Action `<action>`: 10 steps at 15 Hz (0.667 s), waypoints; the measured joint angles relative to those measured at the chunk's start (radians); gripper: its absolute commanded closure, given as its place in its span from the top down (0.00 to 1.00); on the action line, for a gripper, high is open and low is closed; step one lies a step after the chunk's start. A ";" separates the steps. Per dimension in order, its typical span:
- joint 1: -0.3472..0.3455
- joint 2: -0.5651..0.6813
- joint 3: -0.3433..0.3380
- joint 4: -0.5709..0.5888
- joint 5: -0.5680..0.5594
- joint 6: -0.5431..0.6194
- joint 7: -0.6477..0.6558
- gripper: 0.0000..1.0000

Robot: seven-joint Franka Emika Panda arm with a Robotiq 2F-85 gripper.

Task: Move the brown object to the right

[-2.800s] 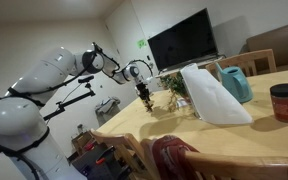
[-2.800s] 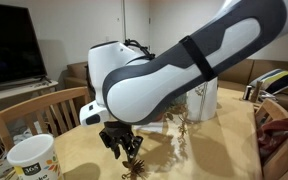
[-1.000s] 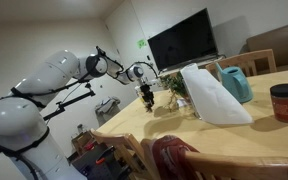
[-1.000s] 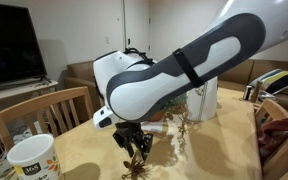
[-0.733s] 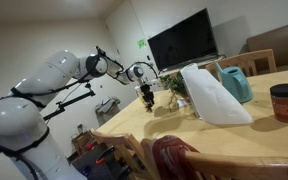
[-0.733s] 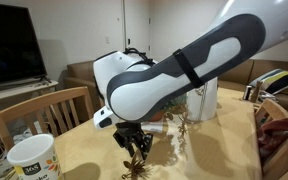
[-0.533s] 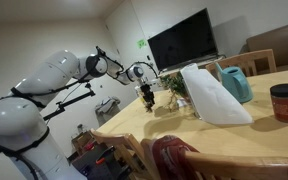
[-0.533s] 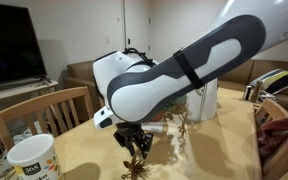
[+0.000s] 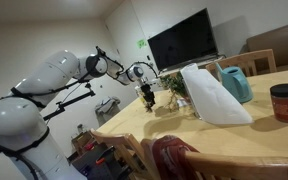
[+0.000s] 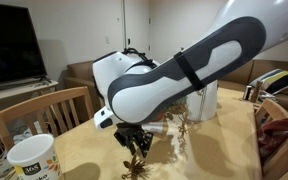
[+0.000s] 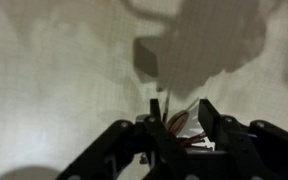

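My gripper (image 11: 180,112) shows in the wrist view with its two dark fingers part open above the brown object (image 11: 180,123), a small brown lump with thin stems. The gripper hangs above the pale tabletop, where its shadow falls. In both exterior views the gripper (image 10: 136,148) (image 9: 147,99) hovers a little above the table near the far end, with the brown object (image 10: 139,151) below its fingers.
A cream cup (image 10: 32,158) stands at the table edge beside a wooden chair (image 10: 44,112). A leafy sprig (image 10: 174,126) and a white bag (image 9: 216,95) stand close by. A teal pitcher (image 9: 236,82) and a reddish jar (image 9: 285,102) stand farther along.
Since 2.8 s ago the gripper has shifted a little sideways above the table with nothing in it. Over the last second it has hardly moved.
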 measured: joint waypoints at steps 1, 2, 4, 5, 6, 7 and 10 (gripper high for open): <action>0.000 0.000 0.000 0.000 0.000 0.005 0.000 0.43; 0.000 0.001 0.000 0.000 0.000 0.010 0.000 0.43; 0.000 0.001 0.000 0.000 0.000 0.018 0.000 0.44; 0.000 0.002 0.000 0.000 0.000 0.021 0.000 0.43; 0.000 0.002 0.000 0.000 0.000 0.023 0.000 0.40; 0.000 0.002 0.000 0.000 0.000 0.025 0.000 0.26; 0.000 0.002 0.000 0.000 0.000 0.026 0.000 0.15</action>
